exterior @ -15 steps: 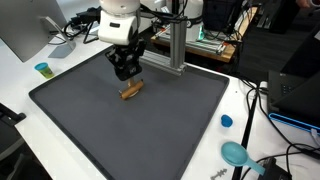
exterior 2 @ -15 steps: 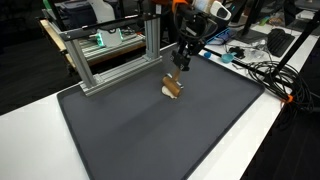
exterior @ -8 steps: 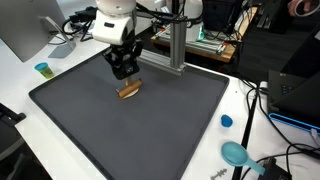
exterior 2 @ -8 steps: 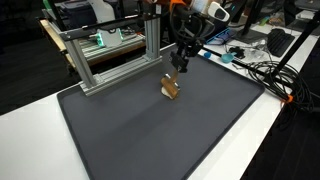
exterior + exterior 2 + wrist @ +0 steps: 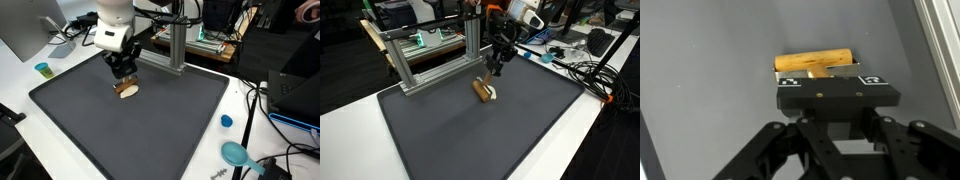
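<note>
Gripper [image 5: 830, 82] jaws stood clamped on the wooden handle of a tool [image 5: 816, 60], low over the dark mat [image 5: 470, 140] on the bench [image 5: 345, 118], near the aluminium frame [image 5: 425, 62]. Whether the tool touched the mat was unclear.

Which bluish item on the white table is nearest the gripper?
The teal cup, alone on the gripper's side of the mat; blue cap and teal scoop lie past the opposite edge.
</note>
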Robot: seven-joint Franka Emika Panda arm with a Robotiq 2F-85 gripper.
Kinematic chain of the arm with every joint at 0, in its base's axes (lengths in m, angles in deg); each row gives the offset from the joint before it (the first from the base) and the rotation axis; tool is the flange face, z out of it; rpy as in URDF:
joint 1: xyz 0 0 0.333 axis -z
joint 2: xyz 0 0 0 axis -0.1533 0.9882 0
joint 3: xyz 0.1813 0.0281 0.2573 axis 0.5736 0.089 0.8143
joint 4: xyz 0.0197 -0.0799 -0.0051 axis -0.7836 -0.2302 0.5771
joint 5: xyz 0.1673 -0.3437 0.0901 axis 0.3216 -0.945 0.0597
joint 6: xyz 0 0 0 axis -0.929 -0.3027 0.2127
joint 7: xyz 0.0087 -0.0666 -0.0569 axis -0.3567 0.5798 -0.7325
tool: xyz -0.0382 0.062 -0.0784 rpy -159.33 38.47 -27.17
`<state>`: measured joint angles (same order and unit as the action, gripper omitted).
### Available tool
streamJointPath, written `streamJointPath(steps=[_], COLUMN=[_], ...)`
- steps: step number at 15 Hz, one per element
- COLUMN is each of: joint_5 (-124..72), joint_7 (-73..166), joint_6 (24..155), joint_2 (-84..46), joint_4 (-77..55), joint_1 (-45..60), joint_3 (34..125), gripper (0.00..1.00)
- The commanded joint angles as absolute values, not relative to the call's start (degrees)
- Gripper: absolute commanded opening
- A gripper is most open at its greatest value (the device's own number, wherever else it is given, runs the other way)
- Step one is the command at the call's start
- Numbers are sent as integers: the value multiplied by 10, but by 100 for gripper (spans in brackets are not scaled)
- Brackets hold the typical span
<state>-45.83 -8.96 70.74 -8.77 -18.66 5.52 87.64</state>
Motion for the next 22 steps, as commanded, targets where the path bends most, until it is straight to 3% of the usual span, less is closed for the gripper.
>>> streamJointPath(steps=[1,10,22], joint_5=[-469,-430,-367], joint_7=[-61,-38,-113], joint_6=[715,760,780], joint_2=[-62,-154,-128], joint_4=[-198,-248,-273], joint_1=[55,71,84], joint_3=[870,885,916], gripper=[22,22,22])
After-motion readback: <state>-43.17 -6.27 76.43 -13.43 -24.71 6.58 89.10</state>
